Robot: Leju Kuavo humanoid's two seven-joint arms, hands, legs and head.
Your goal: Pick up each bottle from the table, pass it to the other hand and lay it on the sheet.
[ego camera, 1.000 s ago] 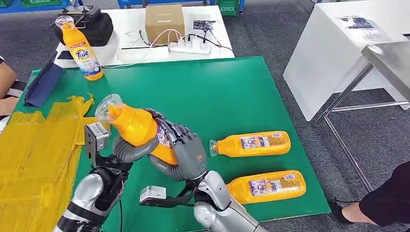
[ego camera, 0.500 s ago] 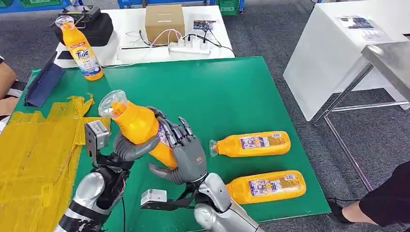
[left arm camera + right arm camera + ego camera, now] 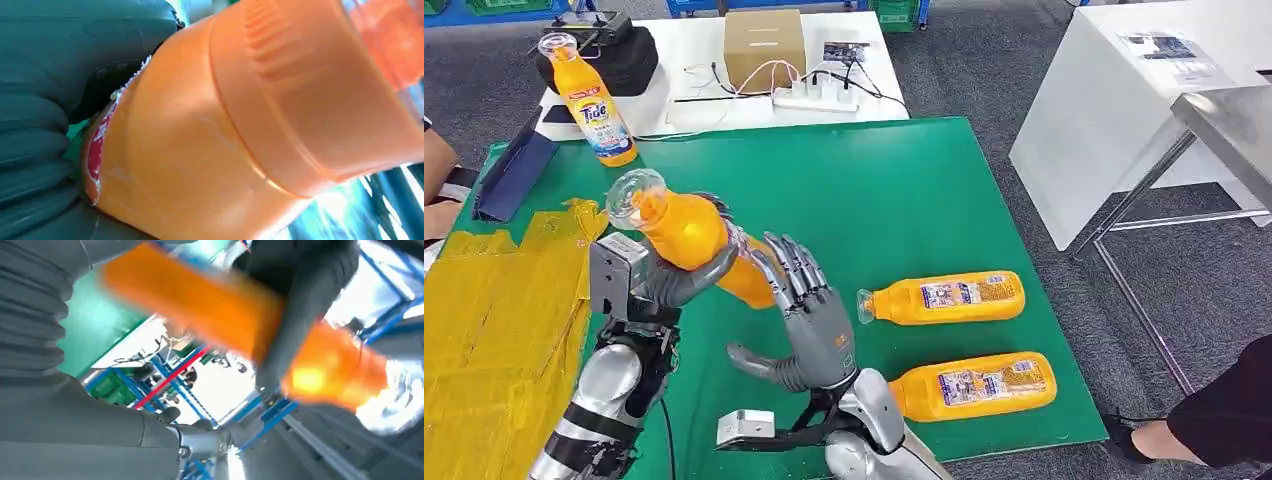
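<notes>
surface [image 3: 894,190]: green, with the yellow sheet [image 3: 494,330] on its left side, crinkled and taped down; the sheet's near-left part lies flat and free for a lay-down.
step: my reading is that the hand-over is done and the carry to the sheet is on; the bottle needs to travel left and come down on its side.
held bottle [image 3: 689,240]: orange, tilted, clear cap toward the far left, base toward the right; it hangs above the surface just right of the sheet's edge.
left hand [image 3: 679,282]: grasping the held bottle around its body, thumb wrapped underneath; the left wrist view shows the label pressed against the palm.
right hand [image 3: 809,320]: released, fingers spread and upright, just right of the bottle's base and apparently not touching it.
how to do it well: take the right hand down and right first, so the base does not catch its fingers; then swing the bottle left until all of it is over the sheet, lower it nearly level, and let go only once its side rests, since a round bottle may roll.
lying bottles [image 3: 944,297] [image 3: 974,385]: two more on their sides at the right, near part of the surface, caps pointing left.
Tide bottle [image 3: 594,105]: upright at the far left, at the far edge of the green surface.
</notes>
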